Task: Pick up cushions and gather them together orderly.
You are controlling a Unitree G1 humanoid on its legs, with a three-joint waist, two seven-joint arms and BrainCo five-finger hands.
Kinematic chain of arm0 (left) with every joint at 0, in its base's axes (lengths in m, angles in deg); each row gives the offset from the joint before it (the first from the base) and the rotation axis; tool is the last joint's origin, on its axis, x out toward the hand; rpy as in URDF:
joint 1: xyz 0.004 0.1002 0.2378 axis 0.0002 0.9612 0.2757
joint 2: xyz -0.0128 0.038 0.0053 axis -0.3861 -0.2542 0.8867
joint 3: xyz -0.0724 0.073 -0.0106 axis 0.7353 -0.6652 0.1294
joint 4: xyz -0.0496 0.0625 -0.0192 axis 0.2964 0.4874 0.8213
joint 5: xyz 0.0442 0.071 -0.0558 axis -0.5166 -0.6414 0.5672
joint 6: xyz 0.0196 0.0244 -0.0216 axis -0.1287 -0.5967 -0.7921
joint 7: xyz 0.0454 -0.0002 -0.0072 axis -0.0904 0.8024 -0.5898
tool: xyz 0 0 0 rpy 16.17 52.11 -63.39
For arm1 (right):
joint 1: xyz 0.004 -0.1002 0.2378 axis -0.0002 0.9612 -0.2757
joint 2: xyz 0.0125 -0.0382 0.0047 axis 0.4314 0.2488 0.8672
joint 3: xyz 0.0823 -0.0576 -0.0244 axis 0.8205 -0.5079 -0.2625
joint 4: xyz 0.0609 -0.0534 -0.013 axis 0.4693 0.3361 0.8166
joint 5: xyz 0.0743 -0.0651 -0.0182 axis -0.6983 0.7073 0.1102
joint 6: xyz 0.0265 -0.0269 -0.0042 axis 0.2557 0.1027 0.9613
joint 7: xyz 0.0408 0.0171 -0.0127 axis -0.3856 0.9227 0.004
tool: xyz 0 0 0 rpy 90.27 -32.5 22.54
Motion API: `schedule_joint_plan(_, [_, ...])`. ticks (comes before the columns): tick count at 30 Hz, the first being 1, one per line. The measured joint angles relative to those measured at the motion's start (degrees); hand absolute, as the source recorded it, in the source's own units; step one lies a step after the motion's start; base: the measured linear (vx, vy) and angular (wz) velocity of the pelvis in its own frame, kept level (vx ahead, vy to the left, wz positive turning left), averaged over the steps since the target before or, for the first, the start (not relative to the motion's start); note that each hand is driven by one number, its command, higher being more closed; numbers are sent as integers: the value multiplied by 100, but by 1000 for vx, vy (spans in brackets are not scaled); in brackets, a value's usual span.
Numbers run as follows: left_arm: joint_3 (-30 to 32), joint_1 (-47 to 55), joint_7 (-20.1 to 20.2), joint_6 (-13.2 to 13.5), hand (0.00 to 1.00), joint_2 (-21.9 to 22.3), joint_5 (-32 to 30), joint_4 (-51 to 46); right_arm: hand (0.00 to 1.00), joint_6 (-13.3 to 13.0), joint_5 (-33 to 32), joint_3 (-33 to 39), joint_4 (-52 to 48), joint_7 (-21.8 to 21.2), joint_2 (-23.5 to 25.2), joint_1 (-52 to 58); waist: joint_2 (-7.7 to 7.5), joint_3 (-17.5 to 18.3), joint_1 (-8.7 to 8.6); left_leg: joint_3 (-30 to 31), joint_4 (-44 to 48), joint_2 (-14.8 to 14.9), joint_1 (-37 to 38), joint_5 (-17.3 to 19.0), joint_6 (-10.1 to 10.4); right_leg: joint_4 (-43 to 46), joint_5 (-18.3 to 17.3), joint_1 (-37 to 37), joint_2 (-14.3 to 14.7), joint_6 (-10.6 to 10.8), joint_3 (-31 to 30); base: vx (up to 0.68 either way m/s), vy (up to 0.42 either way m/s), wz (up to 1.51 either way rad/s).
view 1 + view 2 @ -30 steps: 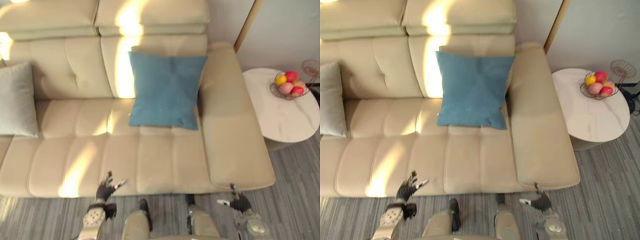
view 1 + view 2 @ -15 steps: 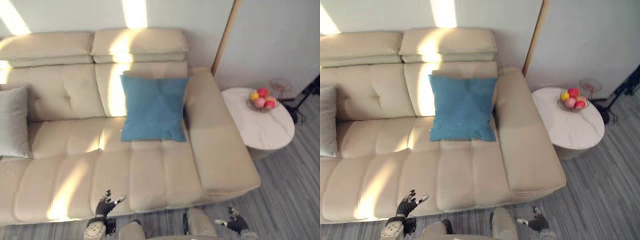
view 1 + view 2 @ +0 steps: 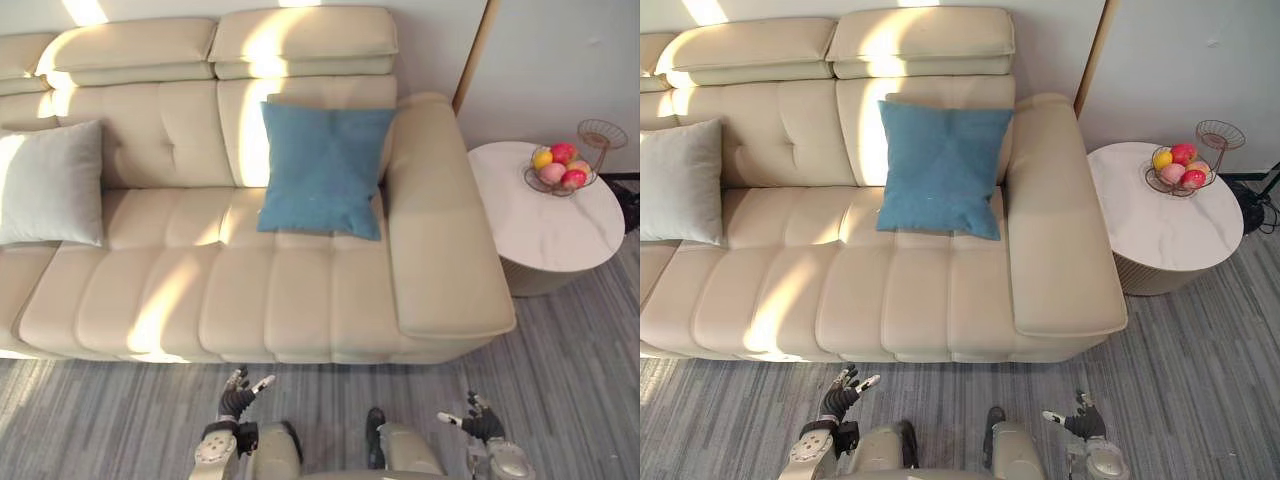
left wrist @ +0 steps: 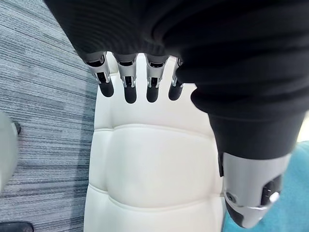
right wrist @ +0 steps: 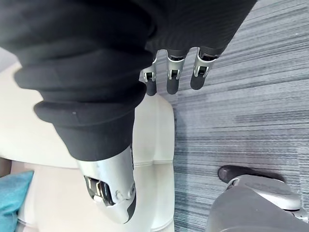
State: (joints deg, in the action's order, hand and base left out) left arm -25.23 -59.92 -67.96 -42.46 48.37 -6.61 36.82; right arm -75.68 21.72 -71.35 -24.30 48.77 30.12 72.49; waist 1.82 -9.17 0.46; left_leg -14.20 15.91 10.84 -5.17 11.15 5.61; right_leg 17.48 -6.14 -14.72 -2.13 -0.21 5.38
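Note:
A blue cushion (image 3: 323, 168) leans upright against the backrest at the right end of a cream sofa (image 3: 250, 300), beside the wide armrest. A pale grey cushion (image 3: 50, 184) leans against the backrest at the sofa's left end. Both hands hang low over the striped floor, in front of the sofa's front edge and well apart from both cushions. My left hand (image 3: 241, 394) is open with straight fingers (image 4: 125, 82) and holds nothing. My right hand (image 3: 478, 424) is open too, its fingers (image 5: 173, 76) relaxed and empty. A sliver of the blue cushion (image 4: 285, 193) shows in the left wrist view.
A round white side table (image 3: 556, 232) stands right of the sofa, carrying a wire bowl of fruit (image 3: 560, 167) and a small wire stand (image 3: 602, 133). Grey striped carpet (image 3: 100, 420) runs between me and the sofa. A wall with a wooden strip (image 3: 474, 50) rises behind the armrest.
The whole picture has shifted, so the camera moved: the sofa now sits higher and more of the floor shows. Both hands stay low and open, now over the carpet.

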Motion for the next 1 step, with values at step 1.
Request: schedule_joint_plan(1, [1,-10,-4,-36,0,-98,-4,19,0,17,2,85,132,2,106,-39,-65,45,-38,-22,-387,-147,58,-4,80,-72,96,-54,-94,117,-16,-100,87,14])
